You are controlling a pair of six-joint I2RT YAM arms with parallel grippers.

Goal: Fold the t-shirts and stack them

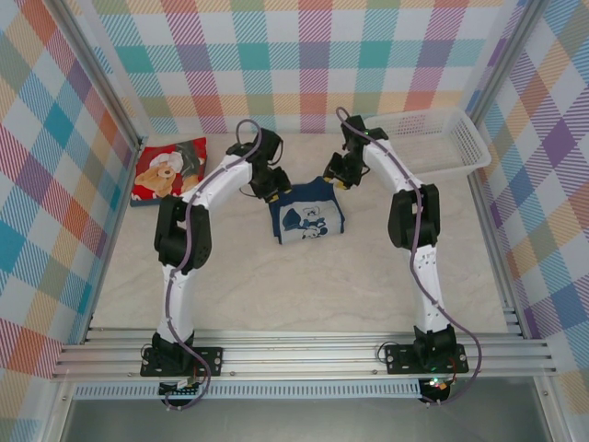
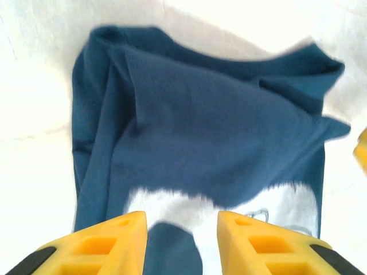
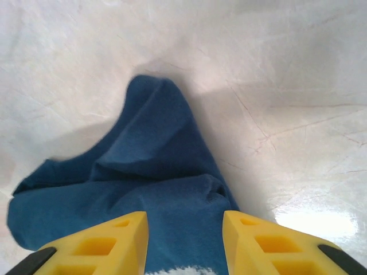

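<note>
The left gripper (image 2: 182, 228) and the right gripper (image 3: 184, 228) are hovering over the folded navy shirt (image 1: 309, 215), both with fingers partly open, gripping nothing.

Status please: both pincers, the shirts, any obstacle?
Left pincer open, right pincer open, both above navy shirt. Navy shirt roughly folded, mid-table; red shirt far left, not stacked. Basket far right, out of the way.

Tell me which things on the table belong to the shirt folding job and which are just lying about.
Job: navy t-shirt, in the middle; red t-shirt, far left corner.
Lying about: white mesh basket, far right corner.
</note>
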